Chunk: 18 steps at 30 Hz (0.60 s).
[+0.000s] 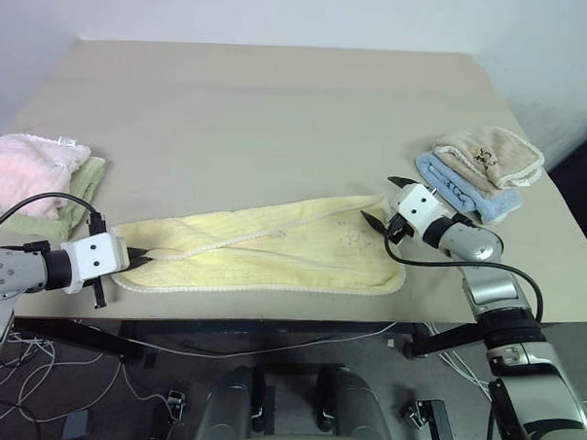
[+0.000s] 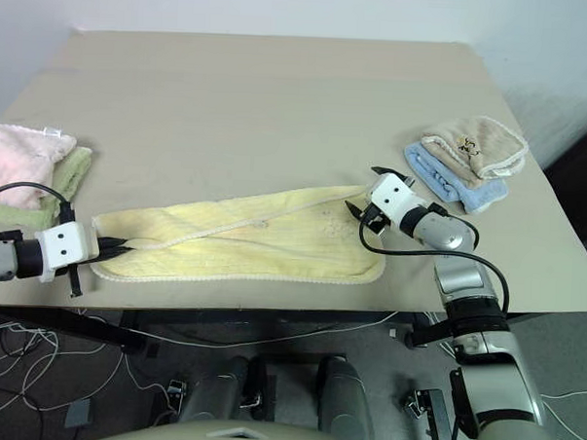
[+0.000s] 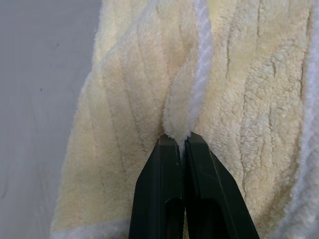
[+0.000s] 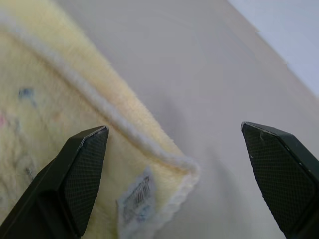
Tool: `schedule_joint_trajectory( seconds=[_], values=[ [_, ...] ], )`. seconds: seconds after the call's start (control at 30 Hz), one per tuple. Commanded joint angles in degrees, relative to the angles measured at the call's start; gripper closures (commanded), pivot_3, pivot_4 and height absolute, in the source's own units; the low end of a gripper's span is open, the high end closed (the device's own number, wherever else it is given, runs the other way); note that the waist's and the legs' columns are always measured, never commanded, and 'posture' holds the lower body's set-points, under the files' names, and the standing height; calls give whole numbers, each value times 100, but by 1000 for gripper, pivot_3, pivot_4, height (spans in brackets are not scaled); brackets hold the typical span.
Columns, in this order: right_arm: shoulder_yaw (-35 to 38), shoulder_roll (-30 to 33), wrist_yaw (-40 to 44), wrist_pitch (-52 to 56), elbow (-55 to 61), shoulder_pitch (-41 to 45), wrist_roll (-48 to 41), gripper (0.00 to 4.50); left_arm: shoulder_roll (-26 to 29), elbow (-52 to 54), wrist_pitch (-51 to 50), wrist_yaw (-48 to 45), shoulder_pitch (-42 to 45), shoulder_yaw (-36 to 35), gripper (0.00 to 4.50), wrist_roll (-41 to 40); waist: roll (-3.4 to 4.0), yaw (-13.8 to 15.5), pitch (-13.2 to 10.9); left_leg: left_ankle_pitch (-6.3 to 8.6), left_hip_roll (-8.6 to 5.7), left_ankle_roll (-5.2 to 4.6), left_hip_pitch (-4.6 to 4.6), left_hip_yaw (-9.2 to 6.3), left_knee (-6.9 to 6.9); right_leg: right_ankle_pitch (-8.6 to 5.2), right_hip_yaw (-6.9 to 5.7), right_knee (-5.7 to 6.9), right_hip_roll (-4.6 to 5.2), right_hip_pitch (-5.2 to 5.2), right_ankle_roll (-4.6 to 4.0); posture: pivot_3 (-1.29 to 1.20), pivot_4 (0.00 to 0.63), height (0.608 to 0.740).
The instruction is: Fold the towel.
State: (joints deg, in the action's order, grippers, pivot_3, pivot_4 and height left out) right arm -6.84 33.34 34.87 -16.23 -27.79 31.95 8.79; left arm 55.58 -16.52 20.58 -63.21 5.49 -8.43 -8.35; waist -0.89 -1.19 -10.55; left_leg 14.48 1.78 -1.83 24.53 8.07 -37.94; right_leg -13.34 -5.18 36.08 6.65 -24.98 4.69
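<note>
Left hand point(image 3: 182, 144) pinches towel point(image 1: 273, 248) fold; pinched edge hidden.

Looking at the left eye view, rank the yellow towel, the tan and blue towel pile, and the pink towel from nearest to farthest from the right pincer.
1. The yellow towel: its corner lies right at the open right pincer.
2. The tan towel stacked on the blue towel: just beyond the pincer, toward the table's right edge.
3. The pink towel: far across, at the table's left edge.

Pink towel point(image 1: 28, 162) atop green cloth point(image 1: 86, 184) at desk's point(image 1: 279, 112) left edge; beige embroidered towel point(image 1: 491, 156) on blue cloth point(image 1: 470, 198) near right edge.
</note>
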Motion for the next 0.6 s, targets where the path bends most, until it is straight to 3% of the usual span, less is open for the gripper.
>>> schedule_joint_trajectory(
  seconds=[0.03, 0.27, 0.37, 0.6],
  values=[
    [-256, 284, -191, -753, -516, 402, 564, 0, -11, 202, -128, 52, 40, -199, 4453, -251, 0, 0, 0, 0, 0, 0, 0, 0, -1, 0, 0, 0, -1, 1, 0, 0, 150, 740],
    [-736, 336, -760, -1566, -1864, 1178, 1346, 0, -42, 300, -194, 153, 9, -148, 4453, -244, -1, -8, 0, -1, 1, 1, -2, 2, -3, 0, 0, 0, -3, 3, 0, 0, 150, 740],
    [-899, 330, -846, -1815, -2142, 1332, 1532, 552, -61, 355, -202, 194, -45, -156, 4500, -240, -2, -5, 1, -1, 1, 1, -4, 1, -3, -1, 0, 0, -3, 7, 0, 0, 150, 740],
    [-967, 365, -806, -2123, -2305, 1439, 1555, 2908, -58, 469, -271, 277, -187, -217, 4500, -265, -1, -4, 0, -1, 1, 1, -4, 2, -4, 0, 0, 1, -4, 8, 0, 0, 150, 740]
  ],
)
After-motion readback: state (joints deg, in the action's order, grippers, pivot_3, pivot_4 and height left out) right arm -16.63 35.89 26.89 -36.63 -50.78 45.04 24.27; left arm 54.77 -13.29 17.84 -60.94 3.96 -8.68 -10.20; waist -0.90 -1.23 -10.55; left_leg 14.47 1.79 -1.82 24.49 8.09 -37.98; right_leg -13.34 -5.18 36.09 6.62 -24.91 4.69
